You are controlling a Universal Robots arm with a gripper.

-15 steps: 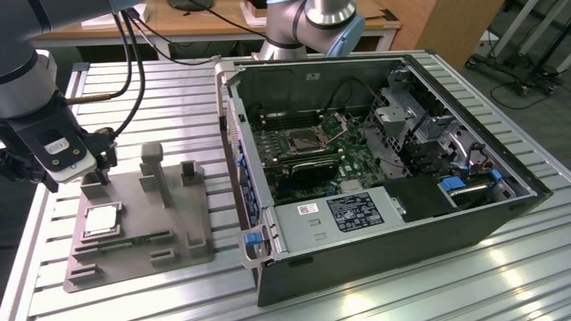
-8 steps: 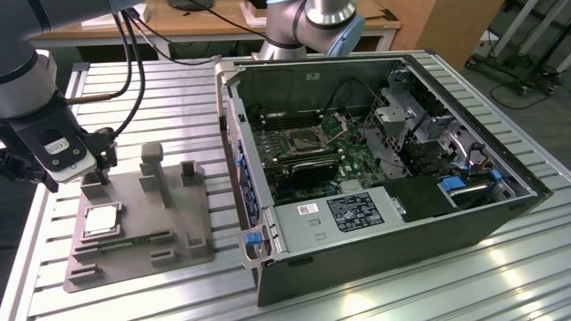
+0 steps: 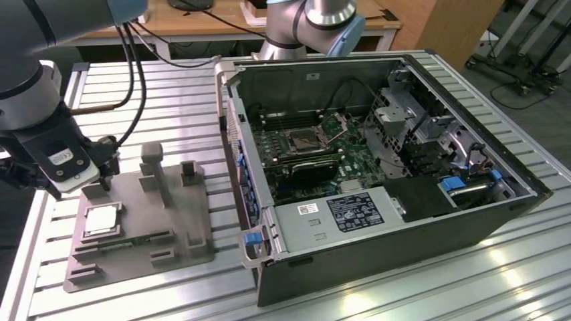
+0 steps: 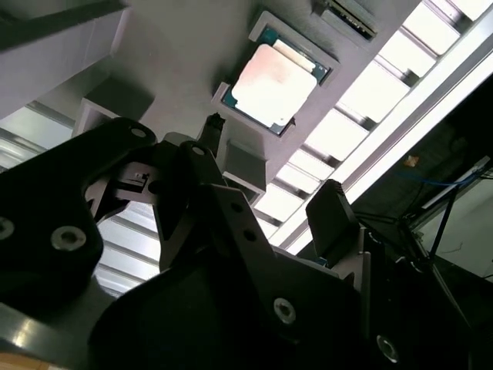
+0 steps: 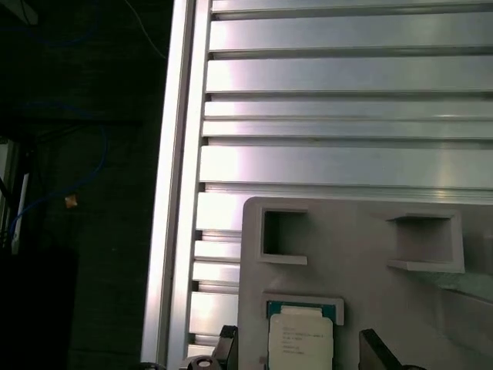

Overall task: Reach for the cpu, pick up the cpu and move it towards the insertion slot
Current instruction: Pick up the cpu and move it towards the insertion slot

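Observation:
The cpu [image 3: 103, 219] is a flat silver square lying in a recess of the grey fixture [image 3: 178, 221], at the exterior view's left. My gripper [image 3: 80, 189] hovers just above and behind it, open, with nothing between its fingers. In the second wrist view the cpu [image 4: 273, 86] lies beyond the two black fingertips [image 4: 331, 216], apart from them. In the first wrist view the cpu [image 5: 300, 339] sits between the two dark fingers [image 5: 377, 348] in the picture. The insertion slot [image 3: 303, 140] is in the green board inside the open computer case [image 3: 375, 241], its metal plate [image 3: 341, 123] hinged up.
The fixture has upright grey posts [image 3: 154, 167] near the gripper and holds a green memory stick [image 3: 134, 239]. The slatted metal table [image 3: 160, 93] ends close to the gripper at the exterior view's left. Cables [image 3: 134, 60] hang from the arm.

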